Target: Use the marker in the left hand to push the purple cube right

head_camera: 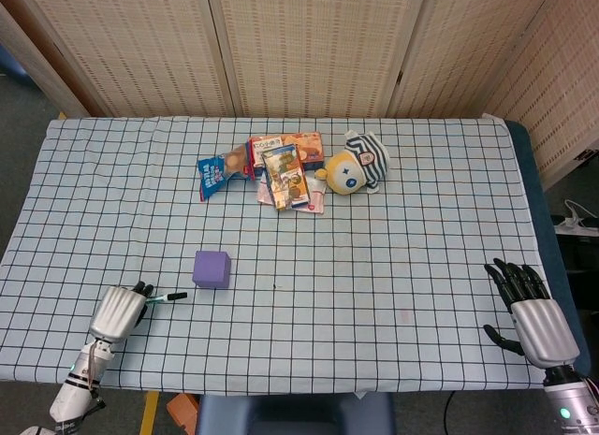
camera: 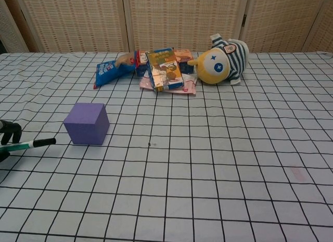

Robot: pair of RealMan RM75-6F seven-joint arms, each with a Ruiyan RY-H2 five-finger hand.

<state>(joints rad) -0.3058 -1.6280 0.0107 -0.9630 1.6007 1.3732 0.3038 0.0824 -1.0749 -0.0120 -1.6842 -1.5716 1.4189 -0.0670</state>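
The purple cube (head_camera: 212,268) sits matte, plain and upright on the table (head_camera: 393,267). Left hand (head_camera: 119,310) grips the marker (head_camera: 166,297); right hand (head_camera: 533,315) rests spread, holding nothing.

In the chest view the left hand (camera: 6,140) is cut off by the frame's left edge, only dark fingers (camera: 11,131) showing, and the marker (camera: 28,144) runs out of frame with it. The packets (head_camera: 285,168) overlap, hiding each other's lower parts; their print is too small to read.
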